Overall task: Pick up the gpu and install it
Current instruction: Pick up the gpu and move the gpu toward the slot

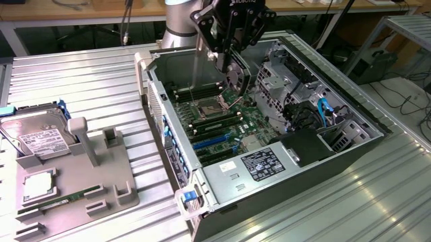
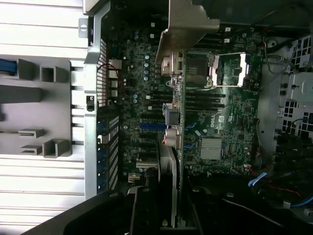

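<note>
At the upper middle of the exterior view, the claw (image 1: 229, 60) is clamped narrowly on the gpu (image 1: 237, 85), holding the dark card on edge over the motherboard (image 1: 219, 128) inside the open computer case (image 1: 336, 151), close to the CPU socket (image 1: 205, 107). From the wrist view the claw (image 2: 168, 208) grips one end of the gpu (image 2: 177, 137) (the pale metal bracket (image 2: 188, 27) is at the other end). Well apart, at the exterior view's lower left, a gray holder (image 1: 88, 186) on the ribbed metal tabletop (image 1: 88, 85) carries a hard drive (image 1: 37, 136) and a green RAM stick (image 1: 60, 199).
</note>
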`<action>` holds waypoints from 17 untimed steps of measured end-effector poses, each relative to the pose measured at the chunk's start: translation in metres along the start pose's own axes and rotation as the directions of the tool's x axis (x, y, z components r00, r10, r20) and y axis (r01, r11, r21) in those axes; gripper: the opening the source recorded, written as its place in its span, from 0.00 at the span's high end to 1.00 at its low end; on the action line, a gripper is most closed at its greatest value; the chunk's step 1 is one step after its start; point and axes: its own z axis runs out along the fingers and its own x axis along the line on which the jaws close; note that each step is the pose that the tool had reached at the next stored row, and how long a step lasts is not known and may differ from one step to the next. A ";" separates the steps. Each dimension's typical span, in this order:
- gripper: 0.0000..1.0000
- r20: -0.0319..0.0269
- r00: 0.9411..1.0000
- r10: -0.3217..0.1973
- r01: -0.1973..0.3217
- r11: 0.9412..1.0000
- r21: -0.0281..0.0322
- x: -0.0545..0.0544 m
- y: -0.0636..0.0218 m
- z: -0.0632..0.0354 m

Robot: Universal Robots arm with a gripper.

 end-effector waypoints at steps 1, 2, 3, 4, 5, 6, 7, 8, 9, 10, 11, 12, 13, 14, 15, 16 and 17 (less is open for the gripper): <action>0.73 0.000 1.000 0.000 0.000 1.000 0.000 -0.001 -0.0001 0.0001; 0.73 0.000 1.000 0.000 0.000 1.000 0.001 -0.003 -0.0001 0.0001; 0.73 0.000 1.000 0.000 0.000 1.000 0.003 -0.004 -0.0002 0.0002; 0.73 0.000 1.000 0.000 0.000 1.000 0.006 -0.005 -0.0002 0.0002; 0.73 0.000 1.000 0.000 0.000 1.000 0.009 -0.006 -0.0003 0.0003; 0.73 0.000 1.000 0.000 0.000 1.000 0.014 -0.007 -0.0003 0.0004; 0.73 0.000 1.000 0.000 0.000 1.000 0.017 -0.007 -0.0003 0.0004; 0.73 0.000 1.000 0.000 0.000 1.000 0.019 -0.008 -0.0003 0.0005; 0.73 0.000 1.000 0.001 -0.001 1.000 0.021 -0.009 -0.0004 0.0006; 0.73 0.000 1.000 0.001 -0.001 1.000 0.023 -0.011 -0.0005 0.0006; 0.73 0.000 1.000 0.001 -0.001 1.000 0.023 -0.012 -0.0006 0.0007; 0.73 0.000 1.000 0.001 -0.001 1.000 0.023 -0.013 -0.0006 0.0008; 0.73 0.000 1.000 0.001 -0.001 1.000 0.023 -0.014 -0.0007 0.0010; 0.73 0.000 1.000 0.001 -0.001 1.000 0.023 -0.015 -0.0007 0.0011; 0.73 0.000 1.000 0.001 -0.001 1.000 0.023 -0.015 -0.0007 0.0012; 0.73 0.000 1.000 0.001 -0.001 1.000 0.023 -0.016 -0.0007 0.0013; 0.73 0.000 1.000 0.001 -0.001 1.000 0.023 -0.016 -0.0007 0.0015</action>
